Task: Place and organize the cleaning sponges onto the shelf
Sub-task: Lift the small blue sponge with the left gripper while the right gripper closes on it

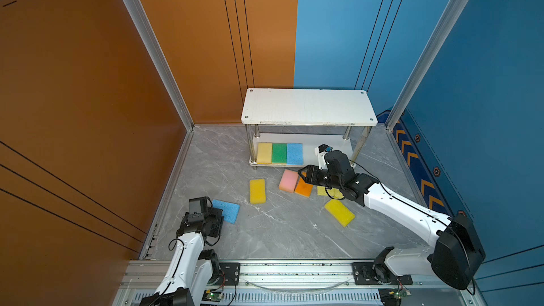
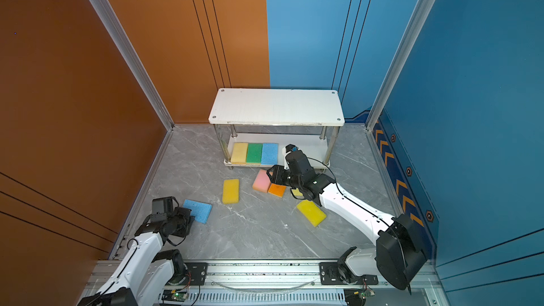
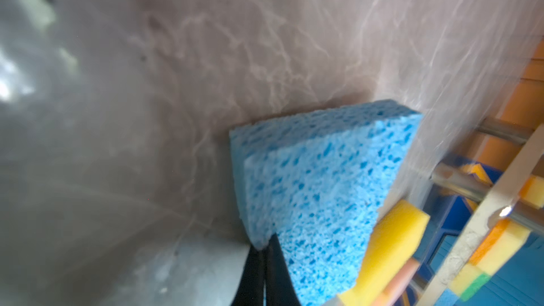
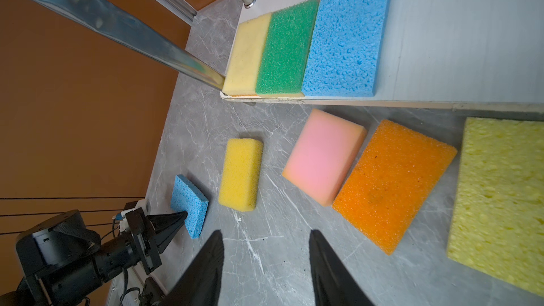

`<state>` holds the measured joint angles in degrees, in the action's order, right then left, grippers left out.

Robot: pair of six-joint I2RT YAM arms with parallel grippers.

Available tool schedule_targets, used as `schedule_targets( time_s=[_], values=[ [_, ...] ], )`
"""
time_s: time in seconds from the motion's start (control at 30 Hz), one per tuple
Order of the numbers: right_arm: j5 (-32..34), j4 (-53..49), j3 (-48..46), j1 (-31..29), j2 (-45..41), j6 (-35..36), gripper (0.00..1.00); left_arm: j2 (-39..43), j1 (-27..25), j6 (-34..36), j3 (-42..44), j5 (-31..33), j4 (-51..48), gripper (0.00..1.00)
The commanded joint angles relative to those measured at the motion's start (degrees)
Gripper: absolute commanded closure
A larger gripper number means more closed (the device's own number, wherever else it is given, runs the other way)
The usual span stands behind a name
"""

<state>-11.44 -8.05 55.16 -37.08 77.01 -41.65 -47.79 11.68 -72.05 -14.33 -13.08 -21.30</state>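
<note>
The shelf (image 1: 309, 107) stands at the back; its lower board holds a pale yellow (image 1: 264, 153), a green (image 1: 279, 153) and a light blue sponge (image 1: 295, 153) side by side. On the floor lie a yellow sponge (image 1: 257, 191), a pink one (image 1: 289, 181), an orange one (image 1: 304, 188), a coarse pale yellow one (image 4: 500, 195) partly under the right arm, and another yellow one (image 1: 340, 212). My left gripper (image 3: 263, 245) is shut on a corner of the light blue floor sponge (image 3: 318, 178). My right gripper (image 4: 265, 232) hangs open over bare floor beside the pink and orange sponges.
Orange wall panels close the left side and blue ones the right; the back is half orange, half blue. An aluminium rail (image 1: 294, 269) runs along the front edge. The shelf's top board is bare. The floor is grey marble (image 1: 279, 231).
</note>
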Motion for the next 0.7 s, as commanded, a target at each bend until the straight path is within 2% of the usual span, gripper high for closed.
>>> schedule_targets(
  time_s=[0.0,0.17,0.3,0.37,0.43,0.53,0.67],
  values=[
    [0.93,1.12,-0.4,-0.07,-0.21,-0.97,0.51,-2.12,0.75,1.74,2.63,-3.77,1.08,1.0],
    [-0.83,-0.44,1.09,-0.96,0.84,0.19,0.51,-3.09,0.65,7.07,0.24,-8.49,2.56,1.0],
    [-4.7,-4.57,4.91,-2.71,3.66,3.72,0.51,-6.11,-1.26,14.87,-4.71,-15.76,2.84,1.0],
    [-8.47,-7.23,7.7,-4.54,6.61,5.55,0.5,-9.11,-3.77,17.06,-6.96,-21.13,2.9,1.0],
    [-13.6,-8.09,9.81,-5.43,10.07,6.55,0.44,-11.07,-8.02,17.7,-8.21,-23.83,4.54,1.0],
    [-18.25,-8.25,12.56,-7.53,14.92,7.4,0.39,-11.54,-15.45,19.05,-10.45,-24.22,4.69,1.0],
    [-19.45,-8.31,15.79,-10.71,19.29,8.07,0.38,-8.98,-22.12,18.65,-11.88,-24.36,6.8,1.0]
  ],
)
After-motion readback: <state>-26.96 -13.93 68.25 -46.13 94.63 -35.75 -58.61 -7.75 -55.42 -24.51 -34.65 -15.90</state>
